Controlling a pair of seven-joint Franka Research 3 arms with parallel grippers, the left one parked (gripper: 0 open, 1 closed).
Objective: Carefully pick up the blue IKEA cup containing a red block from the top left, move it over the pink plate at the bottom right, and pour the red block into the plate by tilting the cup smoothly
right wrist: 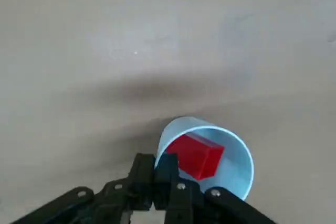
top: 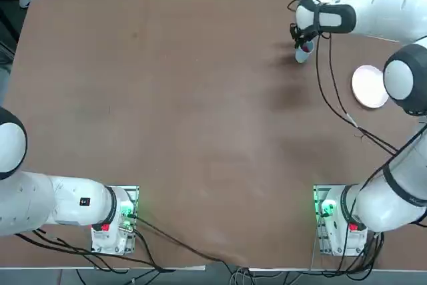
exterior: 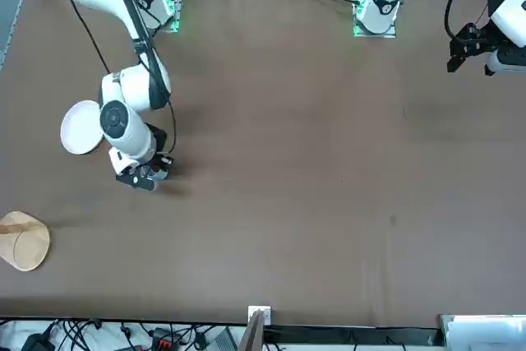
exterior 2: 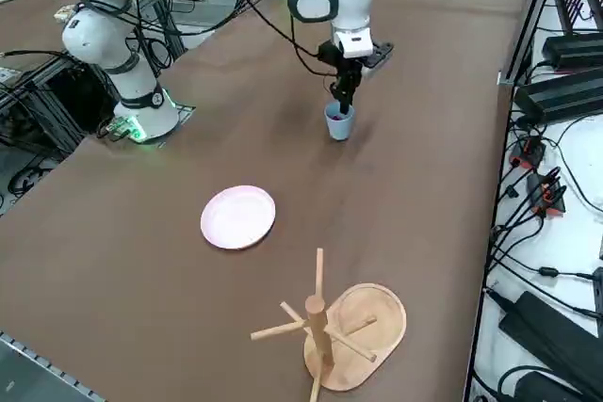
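While the right gripper (right wrist: 161, 174) is pinching the blue IKEA cup (right wrist: 210, 153) by its rim, jaws clenched over the wall, the red block (right wrist: 197, 155) is sitting inside; the pink plate (exterior 2: 238, 217) is lying well apart, toward the arm's base.

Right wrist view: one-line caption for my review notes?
Right gripper shut on the rim of the blue cup, red block inside, above the brown table.
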